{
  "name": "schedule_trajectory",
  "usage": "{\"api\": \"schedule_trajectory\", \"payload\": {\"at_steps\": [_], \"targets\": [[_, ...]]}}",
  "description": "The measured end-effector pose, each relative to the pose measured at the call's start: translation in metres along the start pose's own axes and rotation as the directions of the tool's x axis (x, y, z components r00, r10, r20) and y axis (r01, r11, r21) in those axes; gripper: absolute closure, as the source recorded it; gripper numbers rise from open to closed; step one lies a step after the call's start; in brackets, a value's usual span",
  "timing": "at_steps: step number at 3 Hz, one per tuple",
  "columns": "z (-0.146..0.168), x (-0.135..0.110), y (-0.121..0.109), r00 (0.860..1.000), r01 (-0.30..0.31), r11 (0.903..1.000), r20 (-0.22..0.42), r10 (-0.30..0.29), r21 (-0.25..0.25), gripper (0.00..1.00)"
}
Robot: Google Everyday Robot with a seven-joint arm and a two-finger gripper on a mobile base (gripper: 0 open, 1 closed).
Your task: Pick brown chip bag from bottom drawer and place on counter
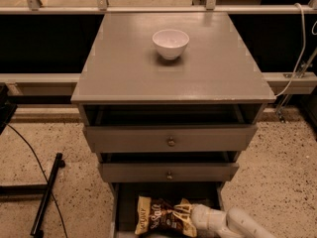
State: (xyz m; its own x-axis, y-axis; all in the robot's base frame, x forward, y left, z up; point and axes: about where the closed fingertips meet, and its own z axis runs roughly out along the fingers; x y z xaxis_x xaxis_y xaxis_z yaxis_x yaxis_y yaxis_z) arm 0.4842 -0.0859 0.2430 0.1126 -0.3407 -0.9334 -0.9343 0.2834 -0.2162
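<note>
The brown chip bag [161, 218] lies tilted in the open bottom drawer [128, 202], white lettering facing up. My gripper [188, 213] reaches into the drawer from the right on a white arm and is shut on the bag's crumpled right edge. The counter [124, 68] is the grey top of the cabinet above the drawers.
A white bowl [171, 42] stands on the counter towards the back. Two shallower knobbed drawers [170, 139] sit slightly pulled out above the bottom one. A black stand leg [47, 195] and cable lie on the speckled floor at left. A white cable [298, 48] hangs at right.
</note>
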Motion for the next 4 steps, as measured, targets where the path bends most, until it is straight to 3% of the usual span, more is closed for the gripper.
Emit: {"api": "schedule_trajectory", "payload": {"at_steps": [1, 2, 3, 4], "targets": [[-0.036, -0.067, -0.005, 0.986, 0.107, 0.9897, 0.120, -0.118, 0.095, 1.00], [-0.074, -0.136, -0.004, 0.943, 0.209, 0.9622, 0.225, -0.245, 0.175, 1.00], [-0.074, -0.136, -0.004, 0.943, 0.209, 0.9622, 0.225, -0.245, 0.175, 1.00], [-0.078, -0.162, -0.009, 0.904, 0.303, 0.9421, 0.270, -0.332, 0.144, 1.00]]}}
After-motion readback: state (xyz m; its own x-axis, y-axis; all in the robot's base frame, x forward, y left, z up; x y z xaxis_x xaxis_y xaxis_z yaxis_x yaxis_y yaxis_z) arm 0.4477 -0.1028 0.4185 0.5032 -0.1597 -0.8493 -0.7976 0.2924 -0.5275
